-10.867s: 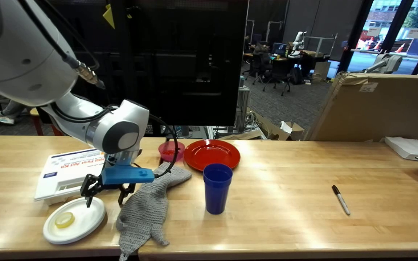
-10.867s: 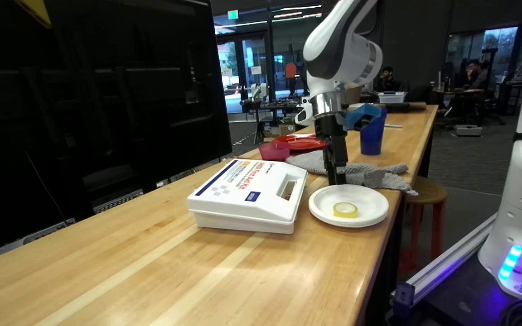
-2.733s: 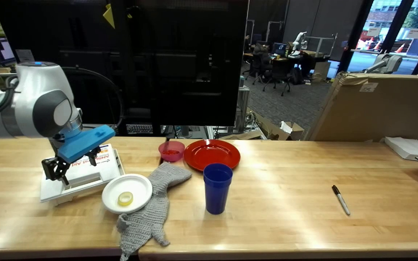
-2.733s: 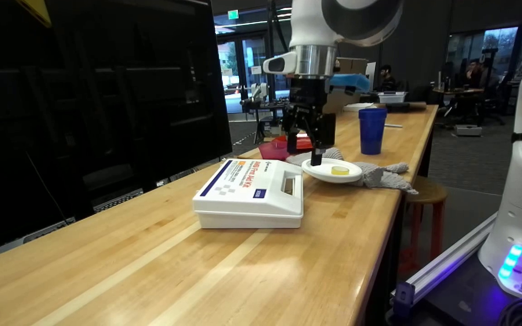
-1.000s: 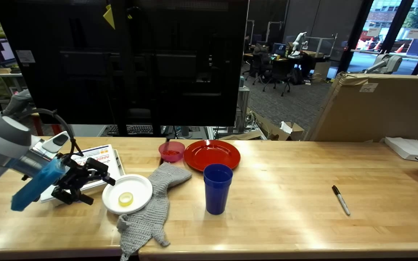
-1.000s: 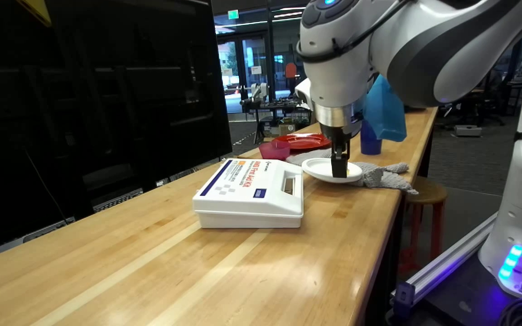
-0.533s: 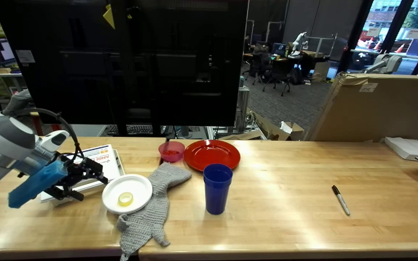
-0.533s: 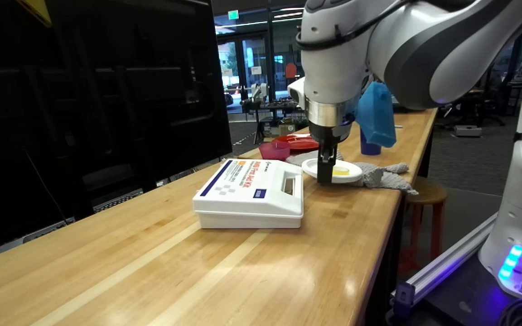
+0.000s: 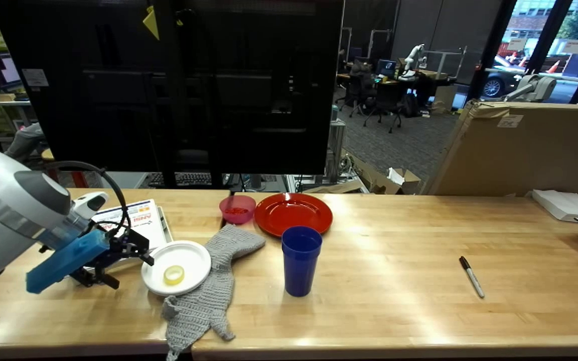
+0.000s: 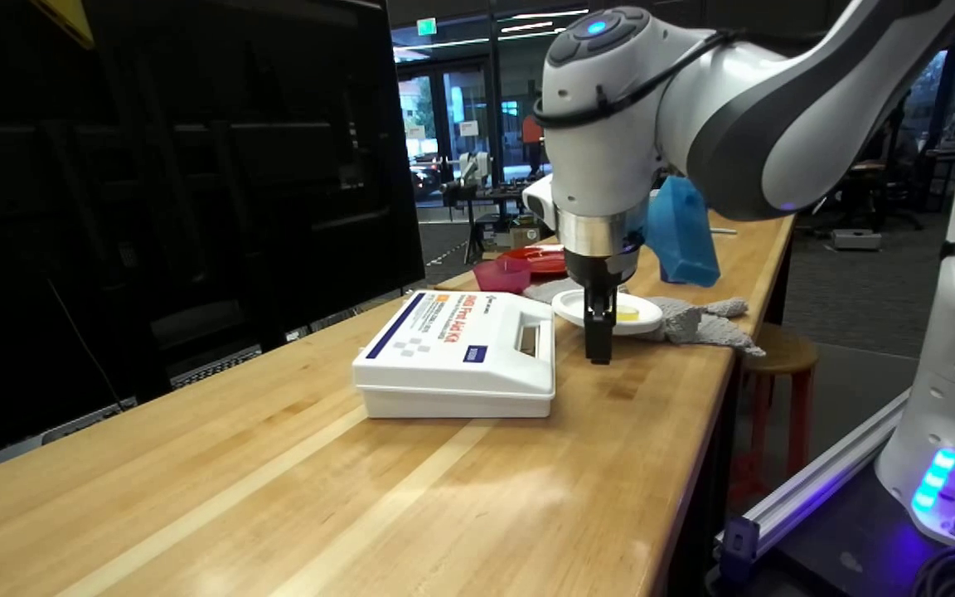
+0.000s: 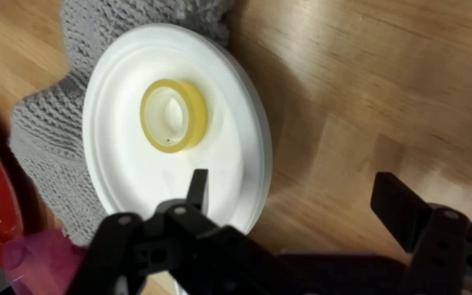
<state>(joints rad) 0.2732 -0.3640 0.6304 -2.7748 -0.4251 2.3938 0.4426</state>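
My gripper (image 9: 131,273) is open and empty, tilted beside a white plate (image 9: 194,260). In the wrist view the gripper (image 11: 291,176) has one finger (image 11: 198,188) in front of the plate (image 11: 146,180) and the other finger (image 11: 398,209) over bare wood. I cannot tell whether a finger touches the plate. A yellow tape roll (image 9: 181,276) lies on the plate; it also shows in the wrist view (image 11: 197,116). The plate overlaps a grey knitted cloth (image 9: 213,296). In an exterior view the gripper (image 10: 598,358) hangs between the first aid kit (image 10: 453,361) and the plate (image 10: 569,309).
A pink bowl (image 9: 237,213) with red bits and a red plate (image 9: 294,215) stand behind the cloth. A blue cup (image 9: 300,265) stands right of the cloth. A marker (image 9: 471,277) lies farther right. A large cardboard box (image 9: 525,150) stands at the back right.
Since the oldest frames the plate with the tape has moved toward the cloth and the kit has shifted slightly. My gripper has left the cloth's side, tilted, and just now lowered a little.
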